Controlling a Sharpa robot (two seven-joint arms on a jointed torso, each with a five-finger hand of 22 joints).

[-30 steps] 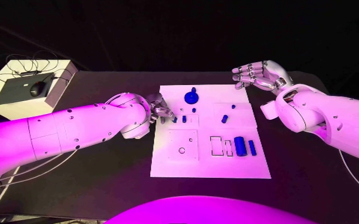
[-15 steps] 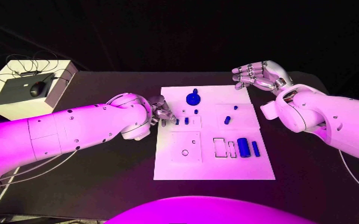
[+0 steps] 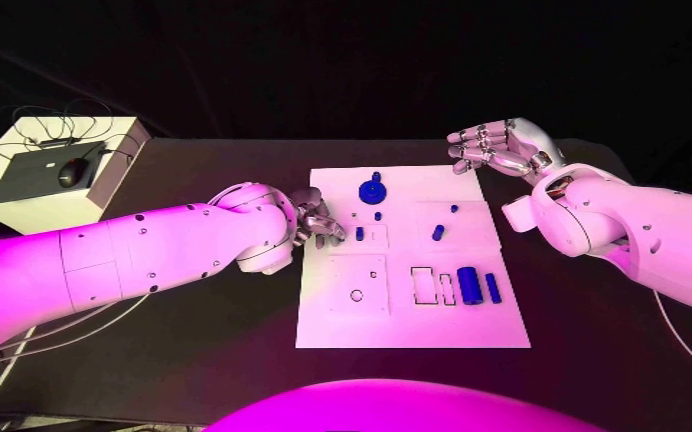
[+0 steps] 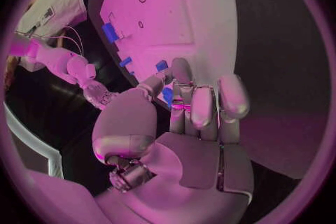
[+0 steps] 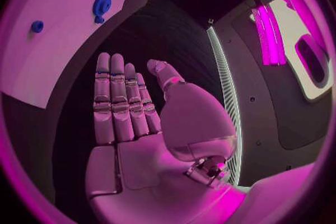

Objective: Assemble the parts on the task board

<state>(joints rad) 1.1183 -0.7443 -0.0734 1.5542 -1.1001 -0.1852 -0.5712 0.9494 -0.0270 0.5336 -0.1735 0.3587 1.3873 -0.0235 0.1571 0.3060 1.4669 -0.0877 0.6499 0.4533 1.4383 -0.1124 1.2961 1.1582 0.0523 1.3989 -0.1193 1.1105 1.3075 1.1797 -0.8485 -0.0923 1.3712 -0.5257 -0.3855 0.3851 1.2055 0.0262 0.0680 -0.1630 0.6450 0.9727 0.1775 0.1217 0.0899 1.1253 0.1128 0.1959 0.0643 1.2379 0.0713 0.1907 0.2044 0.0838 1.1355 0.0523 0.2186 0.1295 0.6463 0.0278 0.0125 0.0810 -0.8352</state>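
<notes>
Resting mid-table: flat white rectangular task board bearing small blue plastic parts. Left hand at its left edge, grip indiscernible. Right hand spread, empty, beyond the far right corner.

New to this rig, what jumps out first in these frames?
The white task board in the middle of the black table, dotted with small blue parts. The left hand sits at the board's left edge by a part; the right hand, holding nothing, hovers off its far right corner.
</notes>
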